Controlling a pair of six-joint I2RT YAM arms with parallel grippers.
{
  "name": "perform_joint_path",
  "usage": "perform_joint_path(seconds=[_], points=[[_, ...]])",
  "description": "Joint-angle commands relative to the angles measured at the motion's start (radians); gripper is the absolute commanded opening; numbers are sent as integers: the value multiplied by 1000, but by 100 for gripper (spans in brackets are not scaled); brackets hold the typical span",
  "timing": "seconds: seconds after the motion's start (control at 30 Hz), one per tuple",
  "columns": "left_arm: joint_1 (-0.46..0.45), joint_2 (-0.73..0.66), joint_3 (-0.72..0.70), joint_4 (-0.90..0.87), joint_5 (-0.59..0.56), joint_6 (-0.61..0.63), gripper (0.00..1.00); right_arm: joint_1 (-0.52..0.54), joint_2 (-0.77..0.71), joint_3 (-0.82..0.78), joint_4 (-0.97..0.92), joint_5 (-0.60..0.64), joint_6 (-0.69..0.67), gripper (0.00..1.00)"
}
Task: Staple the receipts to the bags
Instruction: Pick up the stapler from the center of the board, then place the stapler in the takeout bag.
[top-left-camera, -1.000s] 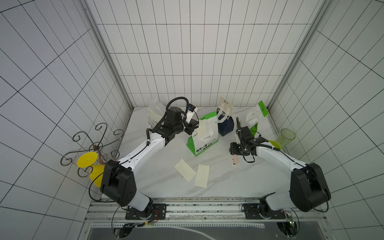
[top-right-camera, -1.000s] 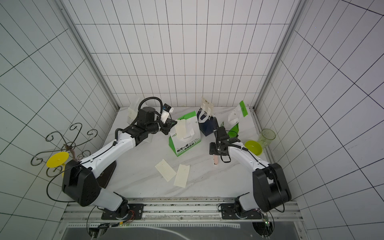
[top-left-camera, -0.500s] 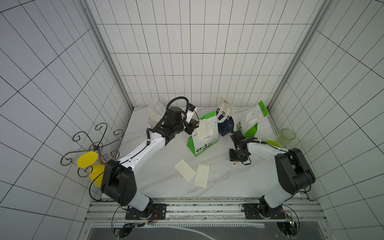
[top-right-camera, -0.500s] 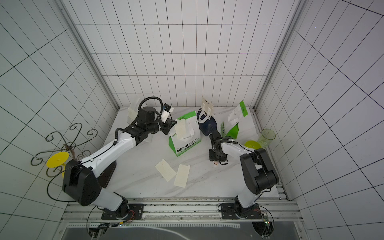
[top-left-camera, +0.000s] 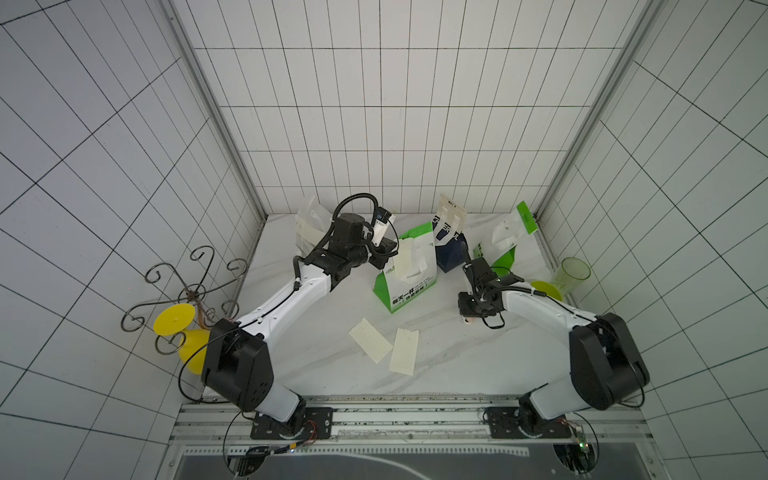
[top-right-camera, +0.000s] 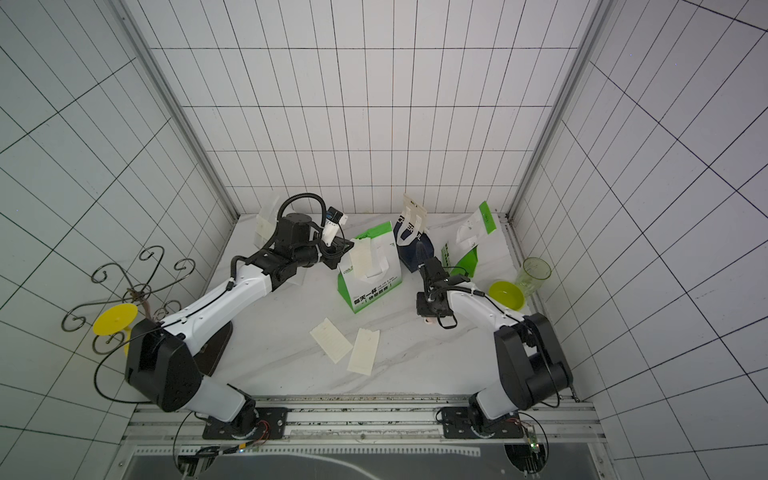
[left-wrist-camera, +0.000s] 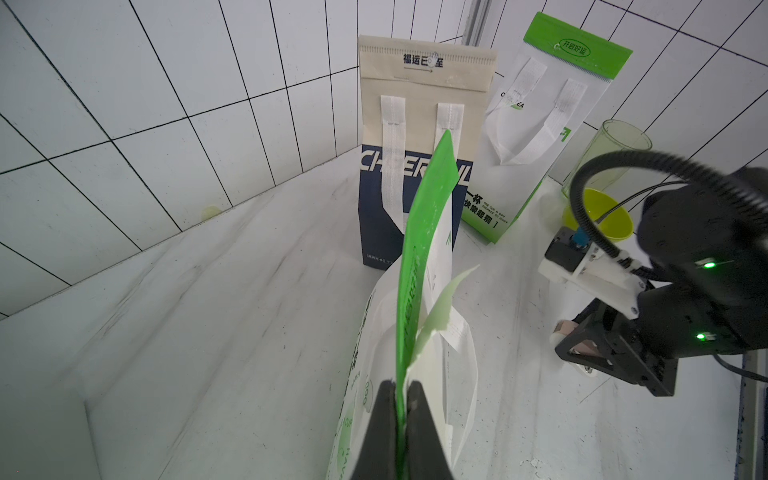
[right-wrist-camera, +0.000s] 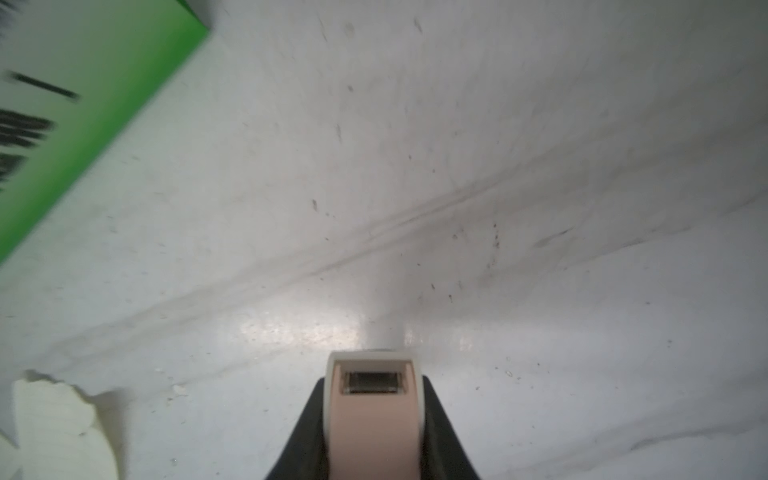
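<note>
A green-and-white bag (top-left-camera: 409, 282) (top-right-camera: 370, 282) stands mid-table. My left gripper (top-left-camera: 390, 249) (left-wrist-camera: 401, 390) is shut on its green top edge (left-wrist-camera: 415, 257), and one receipt (top-left-camera: 405, 259) (left-wrist-camera: 440, 311) lies against the bag's face. Two more receipts (top-left-camera: 370, 340) (top-left-camera: 404, 351) lie flat on the table in front. A navy bag (top-left-camera: 449, 249) (left-wrist-camera: 382, 208), a second green-and-white bag (top-left-camera: 505, 241) and a white bag (top-left-camera: 307, 224) stand along the back. My right gripper (top-left-camera: 471, 322) (right-wrist-camera: 374, 390) points down at the table, its fingers pressed on both sides of a pink stapler (top-left-camera: 468, 331) (right-wrist-camera: 372, 415).
A translucent green cup (top-left-camera: 573, 274) and a yellow-green bowl (top-left-camera: 546, 289) sit at the right edge, behind my right arm. A wire stand (top-left-camera: 183, 291) with a yellow disc is in front of the left wall. A receipt's corner (right-wrist-camera: 54, 424) shows in the right wrist view.
My right gripper has come down over the pink stapler and its jaws have closed onto it. The left arm and the bag it holds have not moved.
</note>
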Motion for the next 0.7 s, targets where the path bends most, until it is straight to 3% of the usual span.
perform_joint_path(seconds=[0.0,0.13,0.33,0.53,0.67], points=[[-12,-4,9,-44,-9,14,0,49,-120,129,93,18,-17,1],[-12,4,12,-47,-8,5,0,148,-217,193,291,36,-78,0],[-12,6,16,-46,7,-14,0,223,-264,123,825,-59,-106,0],[-11,19,32,-76,18,-33,0,233,-171,17,1297,-110,-76,0],[-1,25,49,-98,41,-60,0,255,-82,10,1425,-95,-78,0]])
